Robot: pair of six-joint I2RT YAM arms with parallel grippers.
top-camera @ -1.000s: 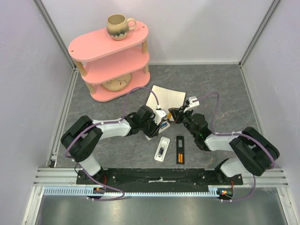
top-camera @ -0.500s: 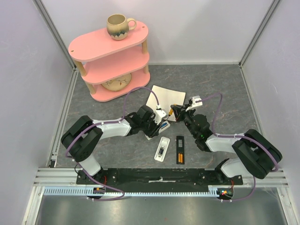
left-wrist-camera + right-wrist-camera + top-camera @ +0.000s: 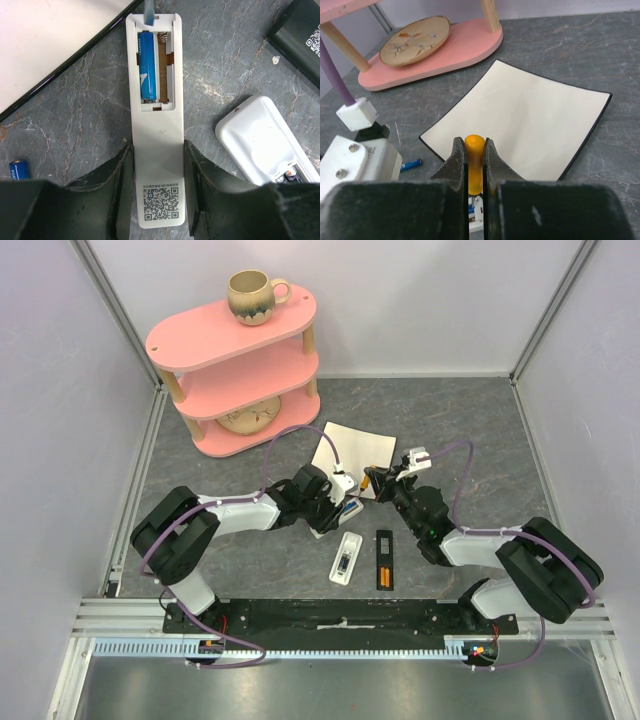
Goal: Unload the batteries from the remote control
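I am finding the left fingers partly closed and clamping the white remote by its long edges, back side up, with the battery bay lying ahead of the fingertips. One blue battery is sitting in the left slot of the bay. The slot beside it is showing bare contacts and a spring. A second blue battery is lying loose on the tabletop, well off to the left of the left finger.

The right fingers are pressing fully together on the orange handle of a screwdriver, whose tip is pointing down just over the battery-bay end of the remote. A white square plate is lying beyond the fingertips.

I am judging the seated battery to be light, rigid and smooth, so it is likely to roll once freed. The spring is probably pressing it endwise, so prying up at an exposed end looks like the better purchase. The remote's plastic shell is slick, so the side clamp will need to resist that prying.

The left arm is reaching inward and low, wrist pitched down over the remote. The right arm is reaching in from the opposite side, and its wrist is nearly meeting the left one.
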